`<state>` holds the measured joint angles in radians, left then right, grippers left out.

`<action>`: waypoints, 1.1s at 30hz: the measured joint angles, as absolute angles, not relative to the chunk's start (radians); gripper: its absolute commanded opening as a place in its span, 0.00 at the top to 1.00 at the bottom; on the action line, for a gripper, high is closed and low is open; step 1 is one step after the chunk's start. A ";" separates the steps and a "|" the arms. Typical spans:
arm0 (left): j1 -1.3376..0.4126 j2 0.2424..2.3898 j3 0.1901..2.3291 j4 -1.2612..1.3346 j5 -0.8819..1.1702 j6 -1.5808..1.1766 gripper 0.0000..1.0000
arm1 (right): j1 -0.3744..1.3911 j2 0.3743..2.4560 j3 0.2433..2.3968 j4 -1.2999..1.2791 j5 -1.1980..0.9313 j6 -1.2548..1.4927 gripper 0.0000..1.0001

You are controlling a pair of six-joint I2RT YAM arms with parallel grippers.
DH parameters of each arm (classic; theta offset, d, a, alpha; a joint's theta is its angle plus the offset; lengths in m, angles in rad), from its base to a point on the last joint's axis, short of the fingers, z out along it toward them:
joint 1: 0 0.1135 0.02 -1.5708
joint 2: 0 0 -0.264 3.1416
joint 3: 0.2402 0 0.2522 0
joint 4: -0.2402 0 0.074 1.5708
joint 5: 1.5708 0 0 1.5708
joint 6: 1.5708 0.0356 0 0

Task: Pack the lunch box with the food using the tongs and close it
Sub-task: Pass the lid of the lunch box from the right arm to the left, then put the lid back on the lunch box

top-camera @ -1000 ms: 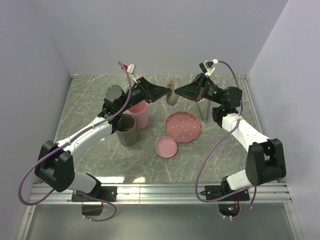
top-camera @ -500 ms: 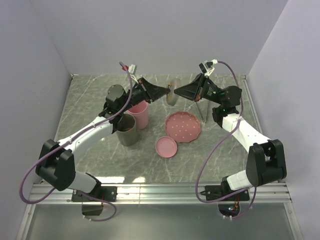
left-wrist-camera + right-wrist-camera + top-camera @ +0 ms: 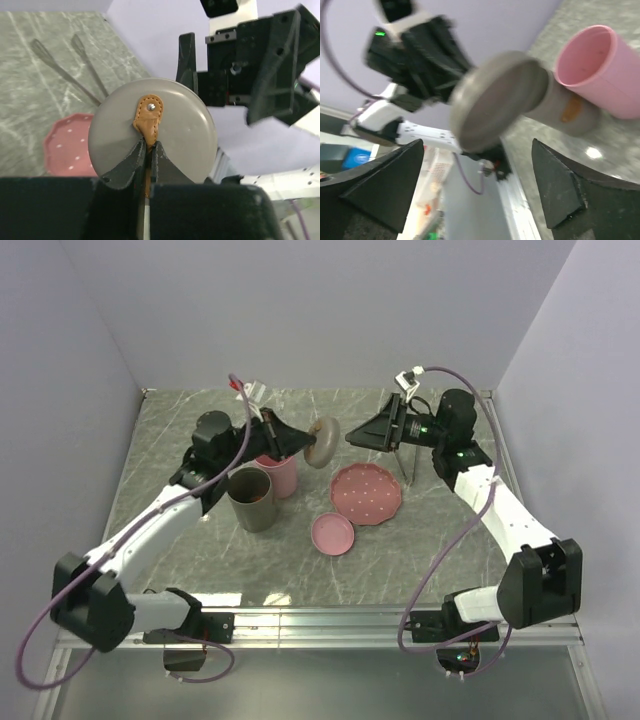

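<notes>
bearing a tan tab (image 3: pixel 147 117), the lid (image 3: pixel 180 135) is round, grey.

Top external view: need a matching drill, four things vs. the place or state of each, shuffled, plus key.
Things:
1. grey lid
2. tongs
3. right gripper
4. pink cup

Place or state:
A. open, holding nothing
B. lying on the table by the far right edge of the speckled plate
C. held in the air, its tan tab pinched by the left gripper
D. upright next to the grey cup

Pairs: 1-C, 2-B, 3-A, 4-D
</notes>
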<state>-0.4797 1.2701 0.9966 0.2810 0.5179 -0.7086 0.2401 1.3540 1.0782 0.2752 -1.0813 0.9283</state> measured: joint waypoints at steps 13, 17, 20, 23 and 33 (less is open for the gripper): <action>-0.345 1.142 1.238 -0.430 0.417 -0.250 1.00 | 0.134 1.290 1.300 -0.538 -1.014 0.206 0.00; -0.291 1.192 1.332 -0.621 0.356 -0.139 1.00 | 0.133 1.273 1.316 -0.690 -0.968 0.060 0.00; -0.277 1.192 1.334 -0.741 0.296 -0.061 1.00 | 0.133 1.272 1.318 -0.763 -0.938 -0.005 0.00; -0.277 1.193 1.330 -0.813 0.244 -0.007 1.00 | 0.133 1.271 1.317 -0.797 -0.918 -0.033 0.00; -0.277 1.213 1.270 -0.838 0.187 0.043 1.00 | 0.133 1.246 1.306 -0.821 -0.881 -0.069 0.00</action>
